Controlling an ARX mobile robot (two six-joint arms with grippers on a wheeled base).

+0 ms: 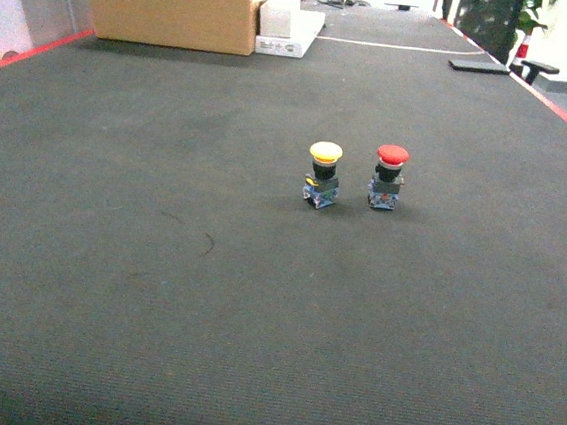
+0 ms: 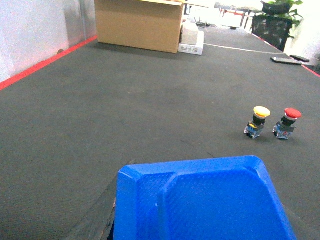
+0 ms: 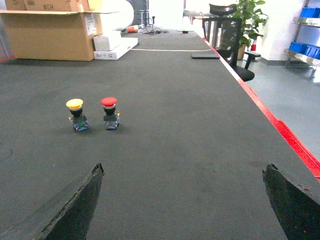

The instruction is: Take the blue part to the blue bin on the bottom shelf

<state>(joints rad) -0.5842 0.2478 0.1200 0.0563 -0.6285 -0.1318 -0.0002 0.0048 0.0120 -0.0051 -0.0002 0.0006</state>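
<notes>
A large brown cardboard box (image 1: 171, 3) was seen at the far left of the dark grey carpeted surface (image 1: 155, 291). A blue plastic part (image 2: 202, 200) filled the lower middle of the left wrist view — whether the left gripper was clasped on it could not be told. At centre stood a yellow-capped push-button (image 1: 322, 174) beside a red-capped one (image 1: 387, 176). The right gripper (image 3: 182, 200) was spread wide, holding nothing.

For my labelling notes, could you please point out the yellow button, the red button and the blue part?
yellow button (image 1: 325, 153), head view, on its cap.
red button (image 1: 392, 155), head view, on its cap.
blue part (image 2: 210, 200), left wrist view, on its surface.
</notes>
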